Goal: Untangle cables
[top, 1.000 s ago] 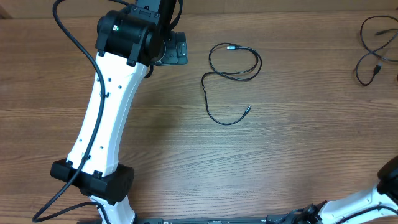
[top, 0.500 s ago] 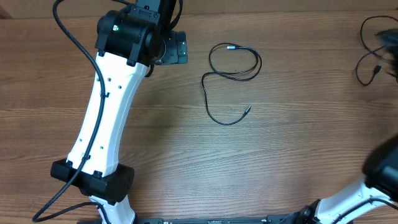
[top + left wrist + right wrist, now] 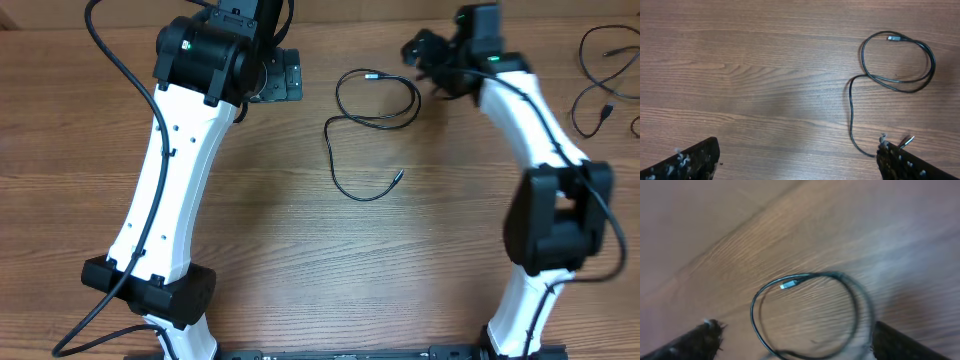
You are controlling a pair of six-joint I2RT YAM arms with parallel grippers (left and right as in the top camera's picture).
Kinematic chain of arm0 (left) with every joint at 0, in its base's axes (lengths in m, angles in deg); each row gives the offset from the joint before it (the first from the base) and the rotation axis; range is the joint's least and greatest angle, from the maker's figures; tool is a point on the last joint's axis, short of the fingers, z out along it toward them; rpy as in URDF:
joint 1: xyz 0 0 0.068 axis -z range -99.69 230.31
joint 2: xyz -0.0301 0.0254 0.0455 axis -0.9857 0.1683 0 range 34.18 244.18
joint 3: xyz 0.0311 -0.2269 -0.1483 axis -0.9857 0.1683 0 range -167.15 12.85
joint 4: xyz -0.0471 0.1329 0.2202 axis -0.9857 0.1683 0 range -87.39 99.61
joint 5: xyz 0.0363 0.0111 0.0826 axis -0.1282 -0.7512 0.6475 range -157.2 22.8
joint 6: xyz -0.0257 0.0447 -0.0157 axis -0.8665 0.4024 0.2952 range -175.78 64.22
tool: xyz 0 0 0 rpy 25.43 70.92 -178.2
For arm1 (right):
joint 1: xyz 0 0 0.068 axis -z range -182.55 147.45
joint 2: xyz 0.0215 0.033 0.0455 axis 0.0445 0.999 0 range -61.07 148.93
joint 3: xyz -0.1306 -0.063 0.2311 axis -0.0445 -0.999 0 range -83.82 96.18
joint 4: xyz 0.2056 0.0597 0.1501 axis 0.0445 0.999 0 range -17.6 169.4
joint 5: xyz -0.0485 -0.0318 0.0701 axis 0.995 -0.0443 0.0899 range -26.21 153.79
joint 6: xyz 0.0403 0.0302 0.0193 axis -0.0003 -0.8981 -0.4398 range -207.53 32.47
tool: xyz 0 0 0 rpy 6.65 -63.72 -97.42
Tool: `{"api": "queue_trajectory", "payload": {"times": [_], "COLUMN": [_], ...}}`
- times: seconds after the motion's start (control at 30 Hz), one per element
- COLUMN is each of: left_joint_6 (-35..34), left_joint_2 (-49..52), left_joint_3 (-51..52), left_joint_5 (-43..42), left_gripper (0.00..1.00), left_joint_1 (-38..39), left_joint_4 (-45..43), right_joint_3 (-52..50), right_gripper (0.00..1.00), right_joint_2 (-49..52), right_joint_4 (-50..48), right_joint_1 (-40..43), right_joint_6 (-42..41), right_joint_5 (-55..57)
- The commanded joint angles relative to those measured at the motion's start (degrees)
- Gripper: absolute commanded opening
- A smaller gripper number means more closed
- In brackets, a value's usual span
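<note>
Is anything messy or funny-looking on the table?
Nothing looks broken or spilled. One cable lies alone in the middle, curled into a loop with a wiggly tail. At the far right edge, more cables lie crossed over each other in a jumble, partly cut off by the overhead picture.

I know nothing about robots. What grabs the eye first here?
Two white-and-black robot arms dominate the wooden table: the left arm leans toward the far edge, and the right arm arches in from the right. Between them lies a thin black cable, one loop with a loose tail, with the right gripper hovering open by the loop. More cables lie at the far right edge.
</note>
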Motion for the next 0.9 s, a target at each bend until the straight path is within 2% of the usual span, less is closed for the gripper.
{"api": "queue_trajectory", "payload": {"times": [0.0,0.07,0.13,0.3,0.5,0.73,0.87], "left_joint_6": [-0.1,-0.1,-0.2,-0.2,-0.2,-0.2,-0.2], "left_joint_2": [0.3,0.3,0.3,0.3,0.3,0.3,0.3], "left_joint_3": [-0.1,-0.1,-0.1,-0.1,0.0,0.0,0.0], "left_joint_5": [-0.1,-0.1,-0.1,-0.2,-0.2,-0.3,-0.3], "left_gripper": [1.0,1.0,1.0,1.0,1.0,1.0,1.0], "left_joint_1": [0.0,0.0,0.0,0.0,0.0,0.0,0.0], "left_joint_4": [0.4,0.8,1.2,3.0,4.4,4.8,4.9], "right_joint_3": [-0.3,-0.3,-0.3,-0.3,-0.3,-0.3,-0.3], "right_gripper": [0.87,0.93,0.96,0.97,0.95,0.93,0.93], "right_joint_2": [3.8,5.6,6.9,10.4,11.6,12.2,13.0], "right_joint_4": [-1.3,-3.3,-4.9,-4.8,-4.2,4.0,7.3], "right_joint_1": [-1.0,-2.3,-3.7,-7.5,-10.6,-11.9,-12.0], "right_joint_6": [-27.9,-39.5,-46.2,-55.7,-58.1,-56.8,-56.1], "right_joint_5": [3.8,0.9,0.1,-1.6,1.0,6.9,6.3]}}
